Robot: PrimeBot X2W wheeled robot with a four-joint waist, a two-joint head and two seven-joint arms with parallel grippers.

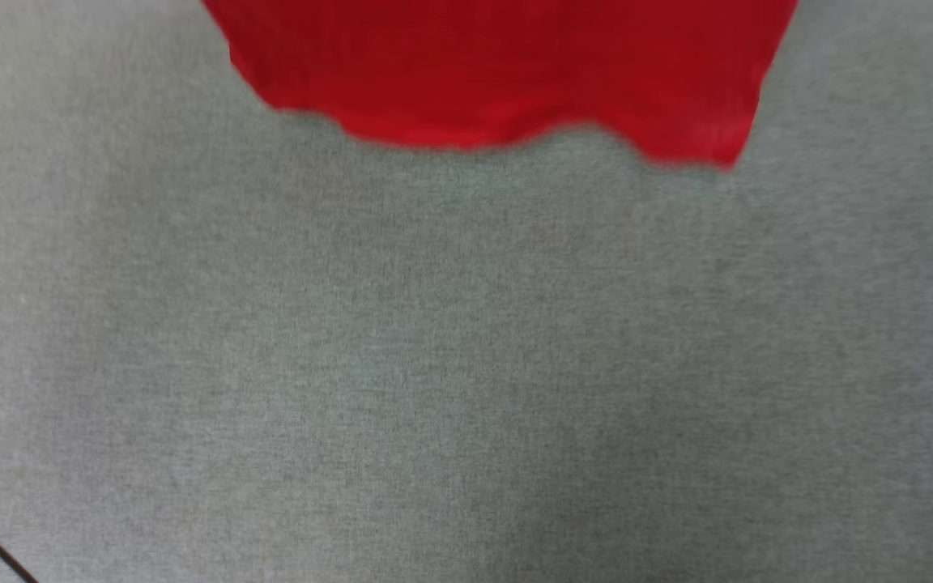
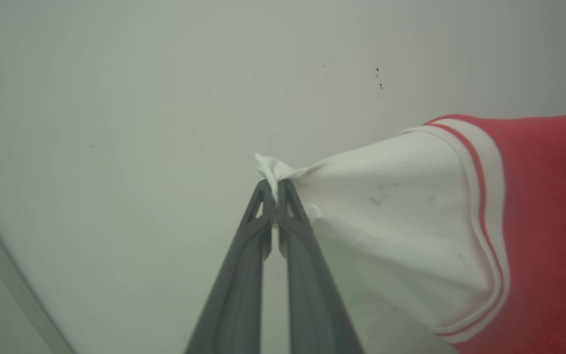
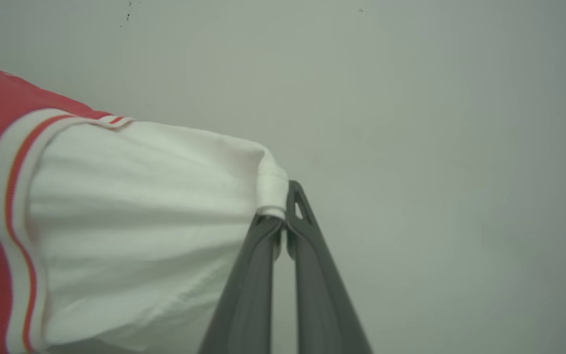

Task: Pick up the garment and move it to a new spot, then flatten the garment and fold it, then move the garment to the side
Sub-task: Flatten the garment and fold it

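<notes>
Sleeve edges of garment pinched: left gripper, right gripper.

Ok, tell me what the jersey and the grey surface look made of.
Jersey: likely soft knit fabric, matte; its white sleeve bunches and creases where the left pincer pinches it. Grey surface: probably felt or woven cloth, judging by its speckled, heathered, non-glossy grain.

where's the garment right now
The garment is stretched between both arms: the left gripper pinches one white sleeve, the right gripper the other. Its red body shows top centre in the head view.
</notes>
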